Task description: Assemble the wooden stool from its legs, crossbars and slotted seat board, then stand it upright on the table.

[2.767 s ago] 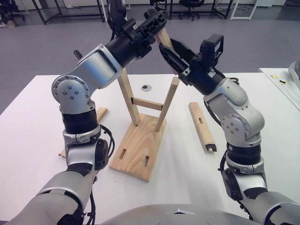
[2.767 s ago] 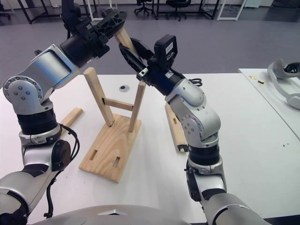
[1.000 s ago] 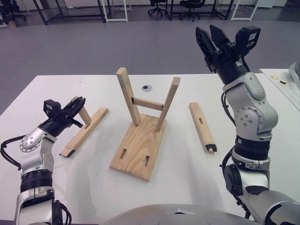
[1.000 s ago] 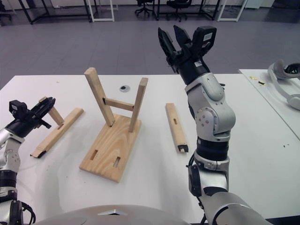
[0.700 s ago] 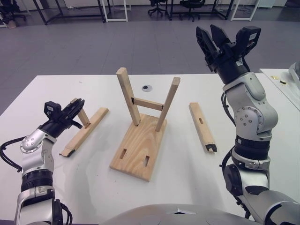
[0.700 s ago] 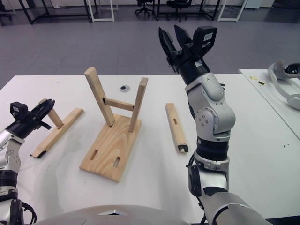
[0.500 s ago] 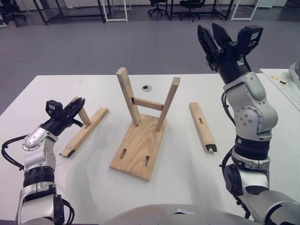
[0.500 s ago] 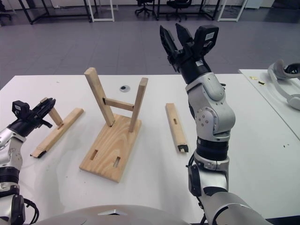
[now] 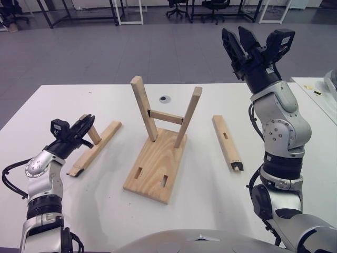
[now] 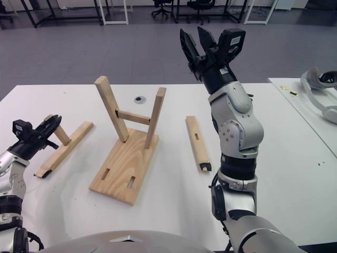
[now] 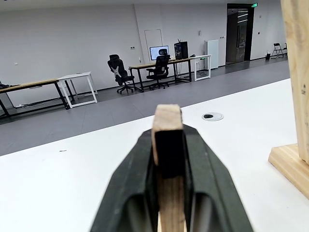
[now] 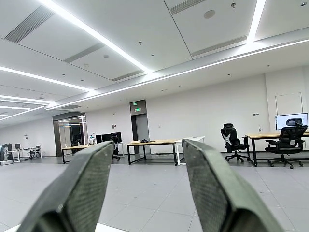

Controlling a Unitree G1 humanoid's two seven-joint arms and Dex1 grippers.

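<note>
Squeezing a short crossbar (image 9: 96, 137) near one end, the left gripper (image 9: 81, 128) sits low beside the loose leg (image 9: 95, 148) lying on the surface (image 9: 210, 211). The bar could twist or slip out, or bump that leg away. The right gripper (image 9: 234, 32) is up high, partly open, with nothing in it. On the seat board (image 9: 152, 168) two legs (image 9: 143, 108) lean, and a knock could tip them. I can't tell if the bar's far end touches the loose leg.

Ctr: flat seat board (image 10: 118, 178) w/ two upright legs (image 10: 111, 108), crossbar (image 10: 132, 117) btwn. 3 o'clock: loose leg (image 10: 197, 142). 9 o'clock: second loose leg (image 10: 71, 143), L gripper (image 10: 48, 125) clamped on short crossbar (image 10: 61, 134) by it. 1 o'clock: R gripper (image 10: 197, 42) raised, fingers apart.
</note>
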